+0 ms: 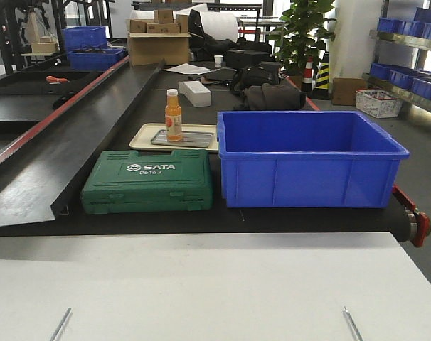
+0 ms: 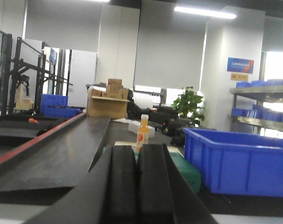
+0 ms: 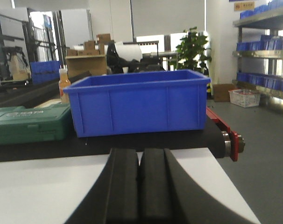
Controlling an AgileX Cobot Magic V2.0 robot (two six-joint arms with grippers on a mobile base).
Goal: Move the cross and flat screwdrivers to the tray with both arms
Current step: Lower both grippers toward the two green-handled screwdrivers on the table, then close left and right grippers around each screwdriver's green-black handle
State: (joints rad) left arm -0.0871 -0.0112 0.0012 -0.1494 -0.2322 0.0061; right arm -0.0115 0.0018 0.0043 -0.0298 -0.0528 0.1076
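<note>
Screwdrivers are lying well apart on the white desk (image 1: 215, 277), only a thin silver steel shaft (image 1: 60, 325) on the left and another shaft (image 1: 352, 324) on the right showing. Left gripper (image 2: 137, 186) and right gripper (image 3: 140, 186) are sitting pressed together, empty; I'm judging the whole transfer remains.

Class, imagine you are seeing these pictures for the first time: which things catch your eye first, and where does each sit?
The big blue bin dominates, sitting on the right of the black belt. Beside it on the left lies a green SATA tool case. Behind the case an orange bottle stands upright.
</note>
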